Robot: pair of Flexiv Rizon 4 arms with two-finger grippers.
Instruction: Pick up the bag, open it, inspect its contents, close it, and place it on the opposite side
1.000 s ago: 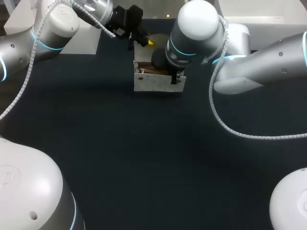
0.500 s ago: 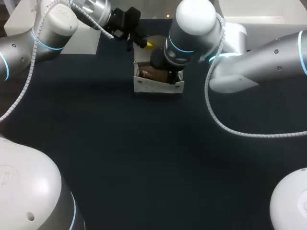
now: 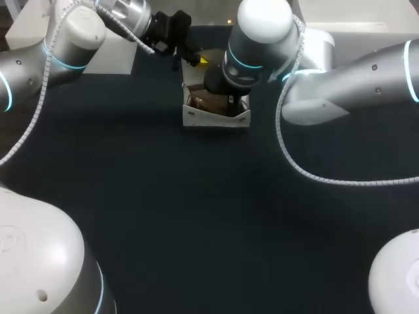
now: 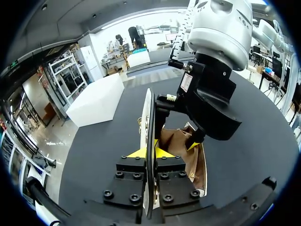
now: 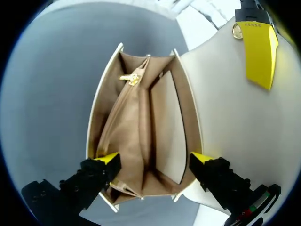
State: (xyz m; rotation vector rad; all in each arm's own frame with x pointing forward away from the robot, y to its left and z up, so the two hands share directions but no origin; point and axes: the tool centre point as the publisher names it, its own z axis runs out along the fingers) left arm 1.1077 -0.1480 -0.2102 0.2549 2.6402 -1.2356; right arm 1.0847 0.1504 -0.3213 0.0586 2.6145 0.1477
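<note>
While the bag [image 3: 216, 118] sat at the far middle of the table [image 3: 196, 216], its mouth was wide open, so we thought we were at the looking-inside step. Our left gripper [image 4: 149, 153] pinched the white flap [image 4: 148, 117] between its fingers and held it up. Our right gripper [image 5: 153, 162] hung right over the mouth with its fingers spread wide, one by each long wall; we could not tell if they touched. Inside we saw tan pockets and a little gold zip pull [image 5: 131, 79]. Next, we thought, the right gripper would have to lift clear before the flap could fold down to close the bag.
</note>
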